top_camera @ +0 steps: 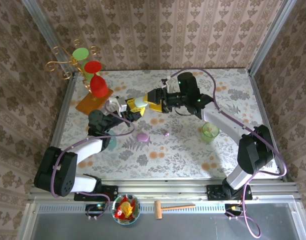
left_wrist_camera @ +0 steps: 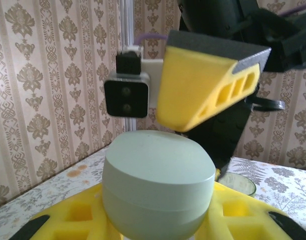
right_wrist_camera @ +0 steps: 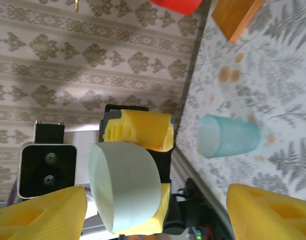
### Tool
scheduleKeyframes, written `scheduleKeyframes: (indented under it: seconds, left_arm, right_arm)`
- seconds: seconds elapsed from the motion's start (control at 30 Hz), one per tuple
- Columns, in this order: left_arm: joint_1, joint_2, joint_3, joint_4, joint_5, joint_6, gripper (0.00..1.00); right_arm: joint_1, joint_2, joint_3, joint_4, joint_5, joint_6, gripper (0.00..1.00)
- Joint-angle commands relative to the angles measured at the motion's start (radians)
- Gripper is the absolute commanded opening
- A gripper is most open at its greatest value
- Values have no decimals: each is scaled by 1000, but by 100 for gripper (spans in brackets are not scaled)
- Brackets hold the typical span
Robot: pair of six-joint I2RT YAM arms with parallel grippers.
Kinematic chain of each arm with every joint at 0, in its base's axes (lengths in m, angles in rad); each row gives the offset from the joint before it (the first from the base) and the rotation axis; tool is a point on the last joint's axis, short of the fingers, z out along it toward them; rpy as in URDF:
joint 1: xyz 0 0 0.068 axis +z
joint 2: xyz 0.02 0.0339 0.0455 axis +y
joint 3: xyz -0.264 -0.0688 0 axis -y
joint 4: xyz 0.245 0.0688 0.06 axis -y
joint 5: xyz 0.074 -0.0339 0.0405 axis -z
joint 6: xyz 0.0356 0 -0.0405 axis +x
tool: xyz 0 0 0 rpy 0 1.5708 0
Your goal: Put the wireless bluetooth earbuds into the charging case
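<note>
A pale green charging case (top_camera: 139, 102), its lid down, is held off the table by my left gripper (top_camera: 134, 104), which is shut on its lower half. In the left wrist view the case (left_wrist_camera: 158, 182) sits between the yellow fingers (left_wrist_camera: 68, 217), seam level. My right gripper (top_camera: 149, 101) faces it, open, its fingers either side of the case and apart from it; one of its fingers (left_wrist_camera: 203, 90) hangs just above the lid. The right wrist view has the case (right_wrist_camera: 125, 185) between its own spread fingers (right_wrist_camera: 38, 215). One tiny lilac earbud (top_camera: 166, 133) lies on the table.
A lilac oval case (top_camera: 142, 136) lies left of the earbud. A green cup (top_camera: 210, 132) stands at the right, and a teal cup (right_wrist_camera: 228, 136) stands by the left arm. At the back left, red and green cups hang on a gold stand (top_camera: 68, 60) beside a wooden board (top_camera: 94, 102).
</note>
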Motion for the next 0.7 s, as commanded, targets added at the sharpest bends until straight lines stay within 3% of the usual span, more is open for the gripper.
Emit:
scheduleKeyframes:
  seconds: [0.0, 0.13, 0.23, 0.3, 0.37, 0.43, 0.67]
  left_arm:
    - [-8, -11, 42, 40, -15, -21, 29]
    - [-10, -4, 45, 40, -12, -24, 29]
    - [-15, -4, 49, 36, 6, -28, 29]
    - [-20, -4, 51, 35, 13, -30, 29]
    - [-23, -4, 51, 34, 18, -32, 29]
    - [-27, -3, 50, 33, 22, -31, 29]
    - [-27, 14, 55, 28, 12, -16, 31]
  right_arm:
    - [14, 12, -48, 292, -79, 226, 69]
    - [16, 22, -74, 341, -74, 265, 50]
    - [14, 27, -78, 347, -74, 271, 43]
    - [14, 31, -79, 347, -68, 273, 43]
    - [14, 44, -77, 353, -63, 281, 50]
    - [15, 54, -75, 379, -65, 295, 48]
    - [12, 52, -77, 395, -76, 289, 22]
